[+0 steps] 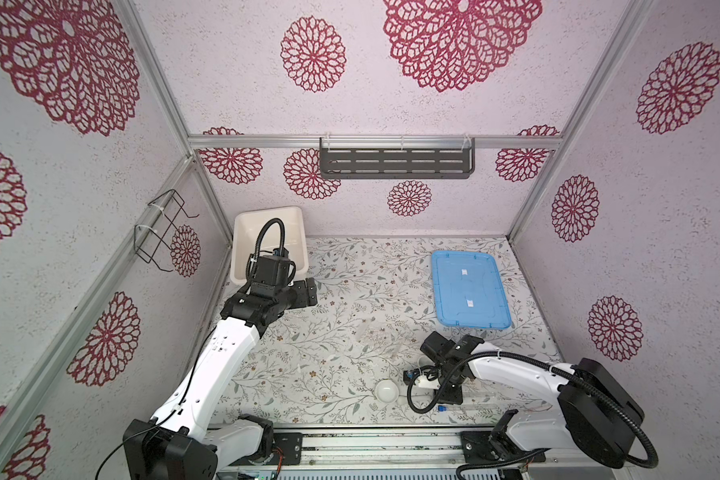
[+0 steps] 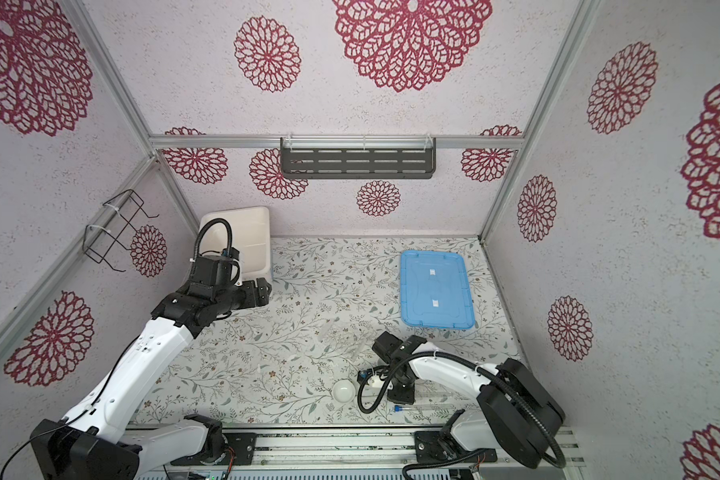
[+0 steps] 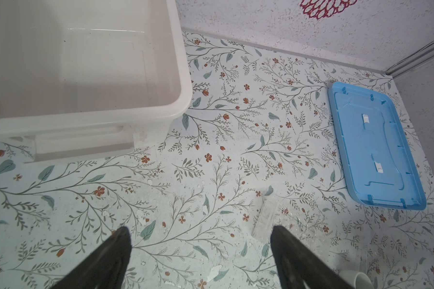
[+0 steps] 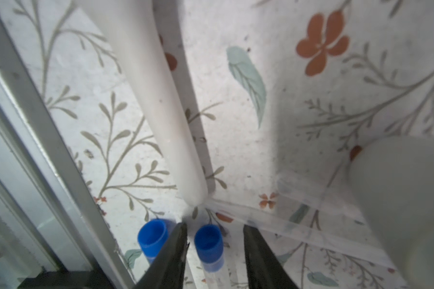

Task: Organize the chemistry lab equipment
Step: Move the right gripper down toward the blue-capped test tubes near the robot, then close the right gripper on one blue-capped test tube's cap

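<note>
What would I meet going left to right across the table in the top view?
In a top view: tub → left gripper → bowl → lid.

Table (image 1: 329, 266): pale, printed with grey-green leafy sprigs and small rust-orange flowers. Walls (image 1: 233, 83): off-white speckle, crimson lace rosettes. Tub (image 1: 267, 212) white. Lid (image 1: 470, 316) light blue with two small white patches. Tubes (image 1: 470, 409) clear, caps (image 4: 208, 244) saturated blue. Pestle (image 4: 156, 100) and bowl (image 1: 386, 391) plain white. Rack (image 3: 264, 217) clear, table print shows through it. Arms (image 1: 221, 357) white with black joints. Shelf (image 1: 395, 163) dark grey, wire basket (image 1: 159, 226) black.
</note>
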Motion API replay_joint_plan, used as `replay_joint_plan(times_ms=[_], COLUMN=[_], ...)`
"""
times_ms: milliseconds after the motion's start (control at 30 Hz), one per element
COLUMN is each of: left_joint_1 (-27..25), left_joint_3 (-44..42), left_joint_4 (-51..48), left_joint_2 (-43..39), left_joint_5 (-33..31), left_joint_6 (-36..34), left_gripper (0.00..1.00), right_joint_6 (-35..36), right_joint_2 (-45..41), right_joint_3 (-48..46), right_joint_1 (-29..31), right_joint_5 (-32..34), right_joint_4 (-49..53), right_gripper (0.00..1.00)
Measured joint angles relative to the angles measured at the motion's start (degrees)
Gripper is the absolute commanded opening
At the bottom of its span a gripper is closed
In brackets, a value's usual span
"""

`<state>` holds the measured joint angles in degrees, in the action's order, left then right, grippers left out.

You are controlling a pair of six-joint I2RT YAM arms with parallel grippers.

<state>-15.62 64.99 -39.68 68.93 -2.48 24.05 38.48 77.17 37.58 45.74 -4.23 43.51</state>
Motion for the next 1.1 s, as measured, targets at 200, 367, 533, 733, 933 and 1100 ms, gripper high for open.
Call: replay_joint_plan(times_ms=[200,367,533,733,933,1100], left_joint_1=[0.00,0.02,0.00,0.00,0.02,0.02], left_joint_3=[0.00,0.00,0.00,0.00,0.00,0.00], left_joint_4=[0.00,0.00,0.00,0.00,0.02,0.02], left_joint_2=[0.00,0.00,0.00,0.00,0.00,0.00], left_joint_5=[0.00,-0.02,-0.02,-0.02,-0.04,-0.07], left_joint_6=[-0.04,-0.07,-0.11,-0.24,-0.26,-0.26], left_gripper=[0.91,0.91,0.91,0.91,0.91,0.91], right_joint_6=[-0.07,-0.07,-0.07,-0.07,-0.09,-0.11], right_joint_2=[0.09,0.00,-0.17,-0.63,-1.49,-4.98], right_joint_3=[0.00,0.00,-0.13,-0.44,-0.57,-2.27], right_joint_1=[0.35,0.46,0.50,0.50,0.50,0.50], right_joint_5=[1.03,1.60,2.51,2.78,2.47,2.45], right_joint_4=[-0.15,-0.11,0.15,0.31,-0.09,-1.27], right_gripper=[0.34,0.34,0.34,0.32,0.28,0.27])
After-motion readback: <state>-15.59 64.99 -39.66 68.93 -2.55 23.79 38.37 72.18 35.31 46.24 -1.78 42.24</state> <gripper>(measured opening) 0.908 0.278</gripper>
